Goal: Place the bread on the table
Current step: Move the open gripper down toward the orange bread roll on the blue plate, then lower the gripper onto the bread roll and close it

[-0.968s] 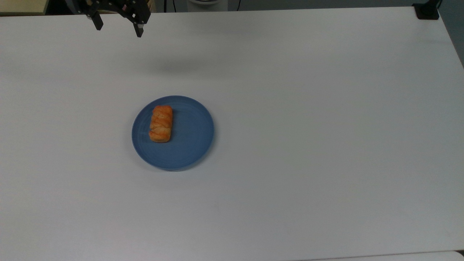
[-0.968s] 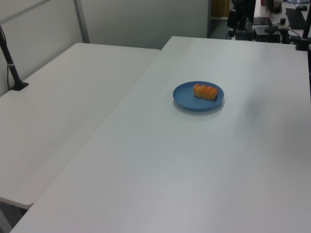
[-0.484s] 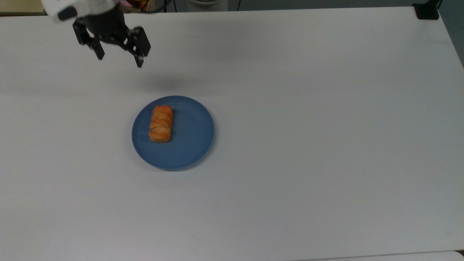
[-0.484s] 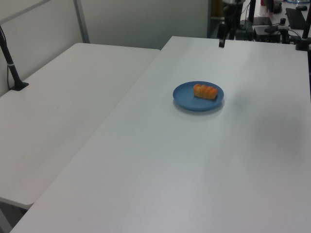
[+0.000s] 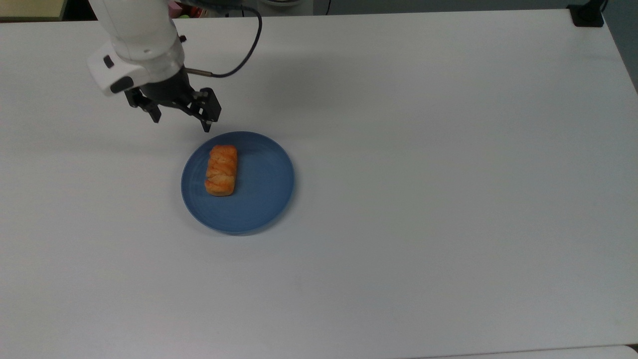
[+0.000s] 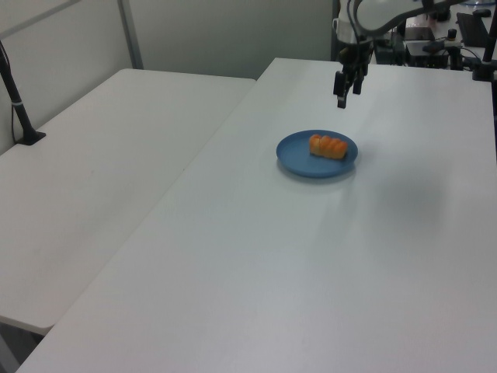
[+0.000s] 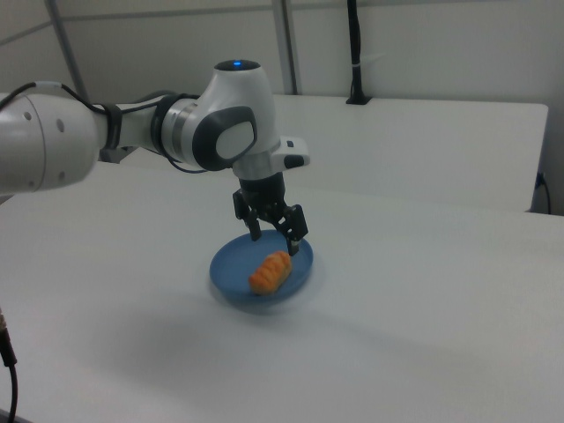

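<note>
The small oblong golden-orange bread (image 5: 222, 170) with its ridged, braided top is lying at about nine o'clock on the round blue plate (image 5: 264, 199), in the top view. It is judged light, soft and crushable, best taken gently across its narrow sides. The black two-finger pincer (image 5: 182, 119) is hanging spread wide and empty near the plate's eleven o'clock rim, above the smooth matte white worktop (image 5: 448, 174).

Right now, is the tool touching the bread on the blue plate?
Apart. In the left view the tool hangs open above the plate, with bare table showing between it and the bread.
</note>
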### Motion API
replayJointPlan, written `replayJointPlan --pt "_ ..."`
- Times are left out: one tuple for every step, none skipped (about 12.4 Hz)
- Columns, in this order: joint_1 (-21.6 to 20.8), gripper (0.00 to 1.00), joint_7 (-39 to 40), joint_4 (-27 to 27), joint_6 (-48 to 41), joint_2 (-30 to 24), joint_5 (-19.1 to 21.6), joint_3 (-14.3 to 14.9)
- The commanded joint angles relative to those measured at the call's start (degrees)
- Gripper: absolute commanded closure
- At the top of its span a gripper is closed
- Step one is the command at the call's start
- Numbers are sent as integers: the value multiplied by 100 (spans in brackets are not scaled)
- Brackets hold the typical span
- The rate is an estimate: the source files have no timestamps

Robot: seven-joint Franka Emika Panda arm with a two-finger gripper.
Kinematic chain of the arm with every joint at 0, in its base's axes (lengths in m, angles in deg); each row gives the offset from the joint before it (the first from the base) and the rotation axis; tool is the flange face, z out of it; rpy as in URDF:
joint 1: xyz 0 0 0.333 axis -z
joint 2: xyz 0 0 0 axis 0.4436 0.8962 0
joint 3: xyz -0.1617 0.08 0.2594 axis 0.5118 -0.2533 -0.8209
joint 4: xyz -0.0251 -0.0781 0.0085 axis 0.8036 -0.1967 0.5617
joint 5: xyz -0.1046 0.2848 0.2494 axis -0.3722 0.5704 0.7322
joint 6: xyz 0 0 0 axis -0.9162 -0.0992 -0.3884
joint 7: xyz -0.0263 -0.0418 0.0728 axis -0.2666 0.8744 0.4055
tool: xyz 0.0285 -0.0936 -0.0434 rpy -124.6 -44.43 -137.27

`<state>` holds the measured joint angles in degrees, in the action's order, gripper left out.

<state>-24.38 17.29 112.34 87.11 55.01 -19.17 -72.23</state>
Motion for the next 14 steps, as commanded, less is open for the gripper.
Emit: replayJointPlan --pt "-230 0 31 11 318 309 119 25" --pt "-327 0 -151 20 518 432 102 25" --pt "-432 0 -449 28 764 581 32 25" --pt "-520 0 -609 28 949 713 5 25" --pt "-582 0 -663 28 1099 793 -4 25" --pt "-617 0 -689 37 1161 846 -12 25" --pt "-618 1 -689 37 1170 855 -65 25" --pt "-618 9 -689 89 1171 881 -170 25" --pt "-618 20 -672 107 1171 890 -232 25" --pt "-618 35 -620 125 1171 890 -258 25" --pt "-618 50 -602 151 1171 890 -259 25" --pt "-618 70 -523 151 1162 890 -259 25" --pt "-618 81 -444 151 1162 890 -259 25" --pt "-609 98 -322 151 1153 890 -259 25"
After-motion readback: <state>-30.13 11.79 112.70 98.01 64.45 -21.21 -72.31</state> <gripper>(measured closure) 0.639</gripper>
